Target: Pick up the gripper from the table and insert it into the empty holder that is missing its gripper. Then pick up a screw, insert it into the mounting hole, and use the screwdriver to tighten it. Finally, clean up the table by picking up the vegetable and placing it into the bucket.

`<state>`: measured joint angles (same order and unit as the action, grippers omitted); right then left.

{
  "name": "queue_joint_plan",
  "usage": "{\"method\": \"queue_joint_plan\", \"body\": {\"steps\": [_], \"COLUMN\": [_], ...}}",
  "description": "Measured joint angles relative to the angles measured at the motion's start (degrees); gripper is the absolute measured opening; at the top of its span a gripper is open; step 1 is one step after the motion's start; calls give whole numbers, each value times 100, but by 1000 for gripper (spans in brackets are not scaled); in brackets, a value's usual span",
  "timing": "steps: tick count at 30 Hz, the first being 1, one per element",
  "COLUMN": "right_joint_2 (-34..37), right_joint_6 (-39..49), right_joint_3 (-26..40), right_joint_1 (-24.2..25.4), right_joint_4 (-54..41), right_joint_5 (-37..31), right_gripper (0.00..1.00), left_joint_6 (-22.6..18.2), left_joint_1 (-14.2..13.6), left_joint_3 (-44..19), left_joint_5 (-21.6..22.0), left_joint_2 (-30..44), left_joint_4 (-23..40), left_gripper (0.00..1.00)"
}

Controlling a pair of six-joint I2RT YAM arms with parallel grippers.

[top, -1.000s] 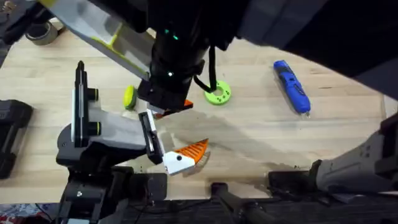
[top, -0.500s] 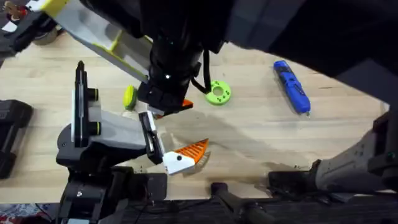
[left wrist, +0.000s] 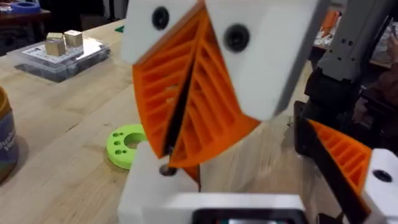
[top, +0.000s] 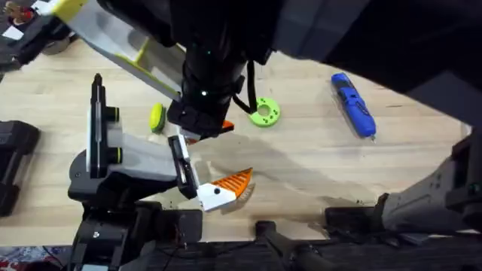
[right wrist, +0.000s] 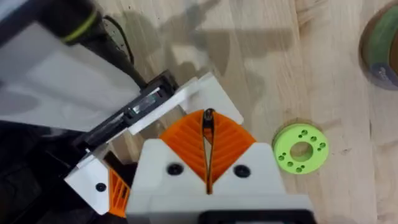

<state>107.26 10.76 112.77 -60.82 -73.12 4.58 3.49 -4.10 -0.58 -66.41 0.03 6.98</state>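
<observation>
Hardly shifted since half a second ago. Green ring beside right end effector, pads together; gripper just below it, at left end effector, pads wide apart.

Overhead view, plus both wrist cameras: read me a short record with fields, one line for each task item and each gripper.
screwdriver: lying on the table's right side, untouched
vegetable: on the table, left of the green ring
gripper: orange finger on white base, at the holder's front end
right gripper: shut on a small dark piece, probably a screw, above the holder
left gripper: open, low over the table
</observation>
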Motion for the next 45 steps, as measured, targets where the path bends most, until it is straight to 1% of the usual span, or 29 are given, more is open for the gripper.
{"method": "queue_joint_plan", "body": {"steps": [11,13,38,39,40,45], "right_joint_2": [115,150,151,151,151,149], "right_joint_6": [-2,0,0,-7,-14,3], "right_joint_3": [0,0,7,7,7,22], "right_joint_1": [0,6,14,13,15,92], "right_joint_4": [4,17,6,3,-5,-63], "right_joint_5": [4,2,24,20,39,-105], "right_gripper": [14,14,7,42,162,907], "left_joint_6": [2,70,87,87,87,86], "left_joint_1": [0,2,2,2,2,4], "left_joint_3": [0,0,0,0,0,0], "left_joint_5": [0,2,0,0,2,-7], "left_joint_2": [0,8,7,7,7,7], "left_joint_4": [0,4,2,2,2,4], "left_gripper": [986,986,986,986,986,986]}}
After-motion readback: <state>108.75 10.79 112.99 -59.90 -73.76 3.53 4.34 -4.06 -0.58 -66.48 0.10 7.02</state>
